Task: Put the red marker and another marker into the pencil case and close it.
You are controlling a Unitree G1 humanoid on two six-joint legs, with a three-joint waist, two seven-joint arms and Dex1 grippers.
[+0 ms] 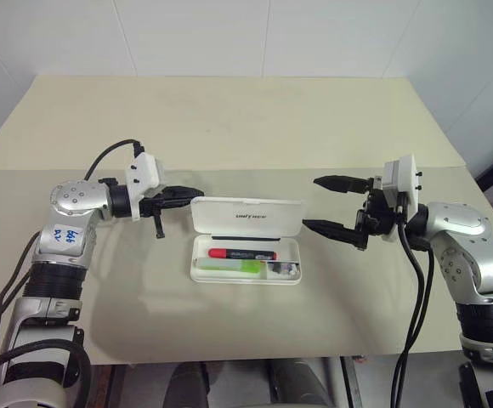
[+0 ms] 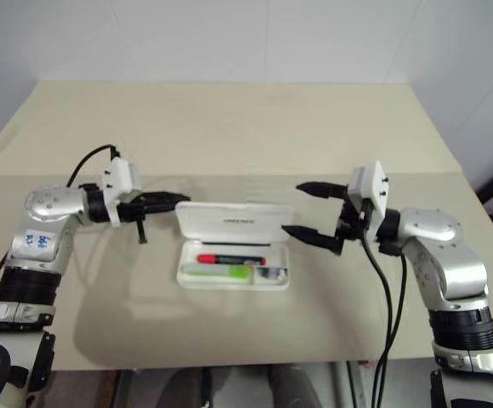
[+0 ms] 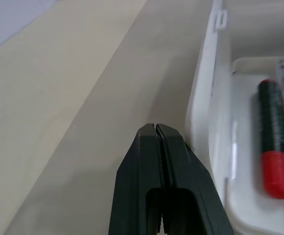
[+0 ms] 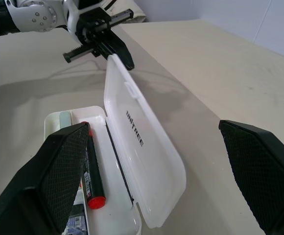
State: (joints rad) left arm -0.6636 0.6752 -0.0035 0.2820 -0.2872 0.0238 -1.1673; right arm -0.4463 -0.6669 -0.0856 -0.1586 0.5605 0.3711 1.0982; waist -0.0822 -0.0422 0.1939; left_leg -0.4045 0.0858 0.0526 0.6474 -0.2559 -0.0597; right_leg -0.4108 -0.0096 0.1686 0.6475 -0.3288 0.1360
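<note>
Beige tabletop (image 1: 229,127), matte. Pencil case (image 1: 246,246) nr centre, a bit twd near edge, lid up; red marker (image 1: 242,254) + green highlighter (image 1: 229,267) in tray. Left end effector (image 1: 183,195) clenched, empty, at lid's left corner. Right end effector (image 1: 331,204) released, beside lid's right end. White tiled wall (image 1: 246,34) beyond far edge.

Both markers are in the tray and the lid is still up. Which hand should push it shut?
Left. The left hand, shut, sits just behind the raised lid's upper corner, ready to push it forward over the tray. The right hand hangs open, apart from the pencil case.
</note>
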